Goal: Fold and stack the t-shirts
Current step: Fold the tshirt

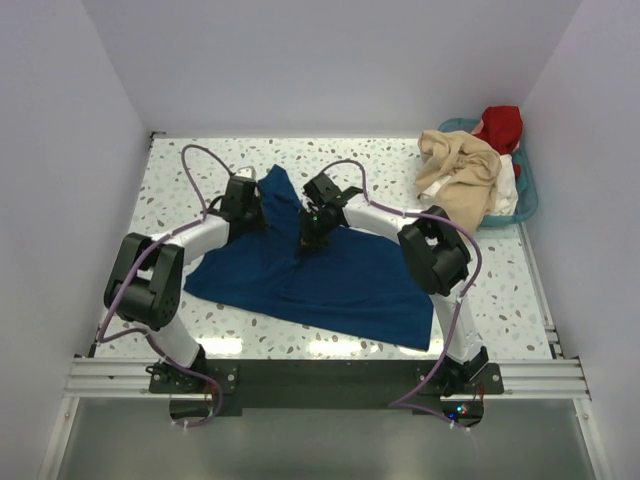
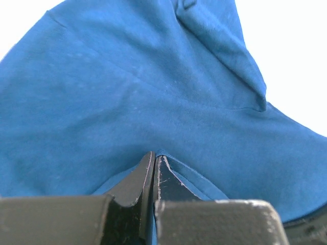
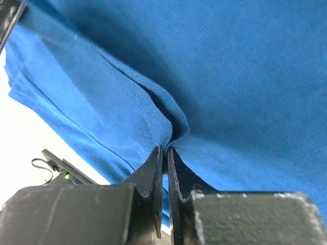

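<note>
I read: left gripper (image 2: 154, 155) pinched closed on navy t-shirt (image 1: 330, 285) cloth; right gripper (image 3: 165, 149) likewise clamped on puckered fold; shirt spread across speckled table (image 1: 500, 295).

Bare table (image 1: 165, 185) lies open far left; the basket (image 1: 529, 195) heaped with t-shirts (image 1: 460, 170) blocks the far-right corner.

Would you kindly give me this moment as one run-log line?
stage: grasp | left claw: shut on blue shirt | right claw: shut on blue shirt | other shirts: heaped in basket
</note>
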You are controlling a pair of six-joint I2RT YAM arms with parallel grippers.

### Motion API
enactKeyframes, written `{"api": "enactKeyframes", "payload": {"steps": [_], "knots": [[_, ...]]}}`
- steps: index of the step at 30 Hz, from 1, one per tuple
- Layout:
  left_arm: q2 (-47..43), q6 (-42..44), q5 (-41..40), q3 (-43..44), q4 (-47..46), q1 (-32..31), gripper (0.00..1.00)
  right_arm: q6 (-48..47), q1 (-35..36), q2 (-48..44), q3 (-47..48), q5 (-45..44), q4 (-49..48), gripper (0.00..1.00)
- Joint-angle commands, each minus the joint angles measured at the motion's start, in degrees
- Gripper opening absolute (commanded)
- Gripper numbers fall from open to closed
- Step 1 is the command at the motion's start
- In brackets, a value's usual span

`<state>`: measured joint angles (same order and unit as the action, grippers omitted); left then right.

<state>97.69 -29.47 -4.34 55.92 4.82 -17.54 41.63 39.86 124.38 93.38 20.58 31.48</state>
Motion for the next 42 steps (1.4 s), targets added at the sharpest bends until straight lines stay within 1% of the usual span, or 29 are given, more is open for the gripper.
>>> {"api": "enactKeyframes", "payload": {"steps": [1,3,8,14,29,34,37,38,39,40,41,42], "knots": [[-5.7,-1.3,-4.0,-1.4,-3.9,0.0,0.00,-2.3,0.3,-2.1,3.6,-0.2,-0.7,0.00],[-7.1,-1.4,-4.8,-2.0,-3.9,0.0,0.00,-3.2,0.4,-2.7,4.2,-1.2,-0.1,0.00],[-7.1,-1.3,-4.8,-1.2,-3.9,-0.1,0.00,-4.9,0.4,-3.1,5.9,-2.7,1.2,0.00],[-8.2,-1.6,-6.6,-1.3,-3.9,0.0,0.00,-6.7,0.4,-3.2,8.2,-4.8,3.1,0.00],[-9.8,-2.4,-10.8,-1.3,-3.2,0.0,0.00,-10.4,0.4,1.5,16.1,-5.9,7.2,0.00],[-8.9,-2.9,-11.6,-0.8,-2.6,0.0,0.00,-10.8,0.4,2.7,16.7,-6.1,8.1,0.01],[-8.0,-2.6,-10.7,-0.6,-3.4,0.0,0.01,-11.0,0.4,3.2,16.7,-7.0,8.4,0.03],[-7.6,-2.5,-10.3,-0.3,-3.8,0.0,0.17,-11.0,0.4,3.2,17.0,-7.3,8.8,0.08],[-6.9,-2.4,-9.7,0.0,-3.8,0.0,0.28,-11.1,0.3,3.4,17.2,-7.8,8.9,0.16],[-6.6,-2.3,-9.5,0.8,-3.6,0.0,0.40,-11.2,0.4,3.6,17.4,-8.1,9.2,0.26],[-6.4,-2.3,-9.4,1.3,-3.0,0.0,0.57,-11.4,0.4,3.7,18.1,-8.4,9.9,0.44],[-6.5,-2.2,-9.5,1.7,-2.5,0.0,0.63,-11.5,0.3,3.6,18.3,-8.6,10.2,0.49]]}}
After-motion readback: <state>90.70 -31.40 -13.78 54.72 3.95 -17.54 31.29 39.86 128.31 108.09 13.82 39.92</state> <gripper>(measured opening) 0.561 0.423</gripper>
